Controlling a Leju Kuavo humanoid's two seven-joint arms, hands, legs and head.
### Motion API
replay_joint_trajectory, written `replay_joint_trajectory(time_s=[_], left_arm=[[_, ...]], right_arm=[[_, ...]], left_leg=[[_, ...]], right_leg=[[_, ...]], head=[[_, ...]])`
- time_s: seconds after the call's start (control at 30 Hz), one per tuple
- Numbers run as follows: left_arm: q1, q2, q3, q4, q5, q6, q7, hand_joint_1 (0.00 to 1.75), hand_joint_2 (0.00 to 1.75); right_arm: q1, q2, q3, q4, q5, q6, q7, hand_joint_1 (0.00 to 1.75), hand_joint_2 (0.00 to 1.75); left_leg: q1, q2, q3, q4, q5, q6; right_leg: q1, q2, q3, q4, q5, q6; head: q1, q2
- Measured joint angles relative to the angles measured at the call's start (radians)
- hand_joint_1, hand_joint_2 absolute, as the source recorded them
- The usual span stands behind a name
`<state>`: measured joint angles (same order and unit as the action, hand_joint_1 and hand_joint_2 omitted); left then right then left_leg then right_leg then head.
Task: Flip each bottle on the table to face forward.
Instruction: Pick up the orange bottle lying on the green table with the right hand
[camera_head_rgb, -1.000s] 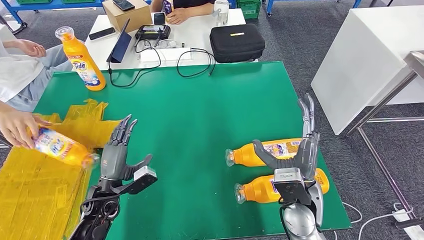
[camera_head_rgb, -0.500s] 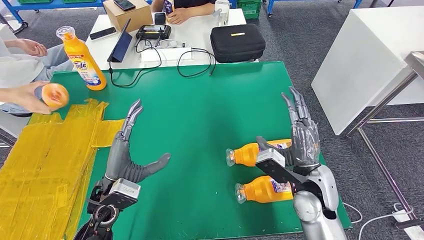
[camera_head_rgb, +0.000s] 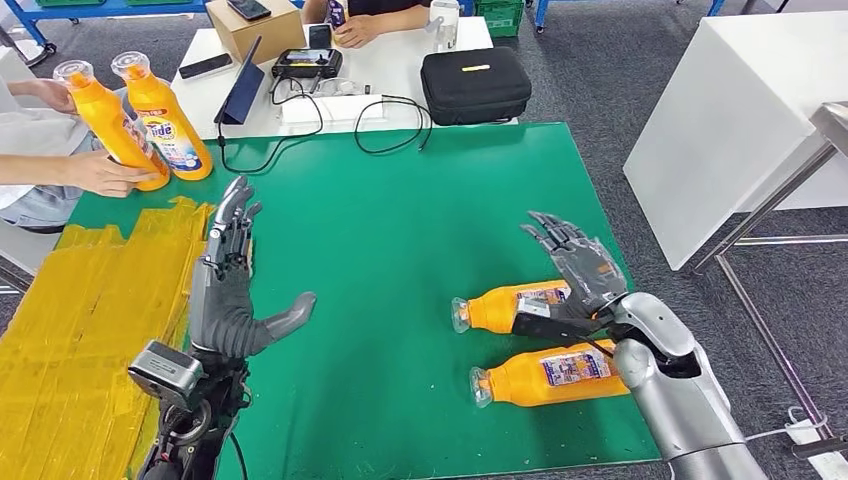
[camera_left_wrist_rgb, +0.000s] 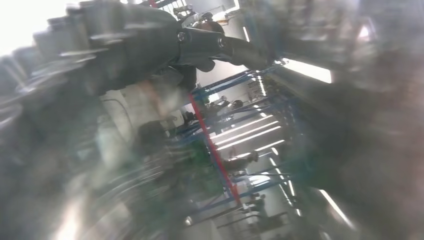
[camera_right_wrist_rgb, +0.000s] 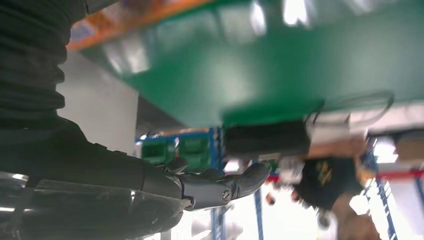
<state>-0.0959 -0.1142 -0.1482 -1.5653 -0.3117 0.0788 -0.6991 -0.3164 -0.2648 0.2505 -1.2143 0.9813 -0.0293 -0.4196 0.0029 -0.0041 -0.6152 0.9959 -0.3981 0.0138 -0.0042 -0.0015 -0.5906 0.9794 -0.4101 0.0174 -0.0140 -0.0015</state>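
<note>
Right hand (camera_head_rgb: 580, 268), fingers spread and empty, hovers over the farther lying bottle (camera_head_rgb: 510, 306), apparently to grasp it; left hand (camera_head_rgb: 228, 290) open, idle.

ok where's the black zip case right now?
Head view: the black zip case sits on the white table just beyond the far edge of the green mat, right of the cables.

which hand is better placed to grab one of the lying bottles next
Right. The right hand hovers open just over the farther lying bottle; the left hand is across the table by the yellow sheets.
</note>
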Motion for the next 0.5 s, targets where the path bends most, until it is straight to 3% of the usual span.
replay_joint_trajectory(time_s=[0.2, 0.5], left_arm=[[-0.007, -0.004, 0.008, 0.0, 0.006, 0.005, 0.0, 0.0, 1.75], [-0.01, -0.005, 0.008, 0.0, 0.01, 0.014, 0.0, 0.0, 1.75]], right_arm=[[-0.022, -0.034, 0.082, 0.085, -0.024, 0.029, -0.015, 0.0, 1.75], [-0.038, -0.049, 0.123, 0.138, -0.034, 0.037, -0.016, 0.0, 1.75]], left_leg=[[0.0, 0.0, -0.001, 0.0, 0.0, 0.0], [0.0, 0.0, -0.001, 0.0, 0.0, 0.0]], right_leg=[[0.0, 0.0, 0.0, 0.0, 0.0, 0.0], [0.0, 0.0, 0.0, 0.0, 0.0, 0.0]], head=[[0.0, 0.0], [0.0, 0.0]])
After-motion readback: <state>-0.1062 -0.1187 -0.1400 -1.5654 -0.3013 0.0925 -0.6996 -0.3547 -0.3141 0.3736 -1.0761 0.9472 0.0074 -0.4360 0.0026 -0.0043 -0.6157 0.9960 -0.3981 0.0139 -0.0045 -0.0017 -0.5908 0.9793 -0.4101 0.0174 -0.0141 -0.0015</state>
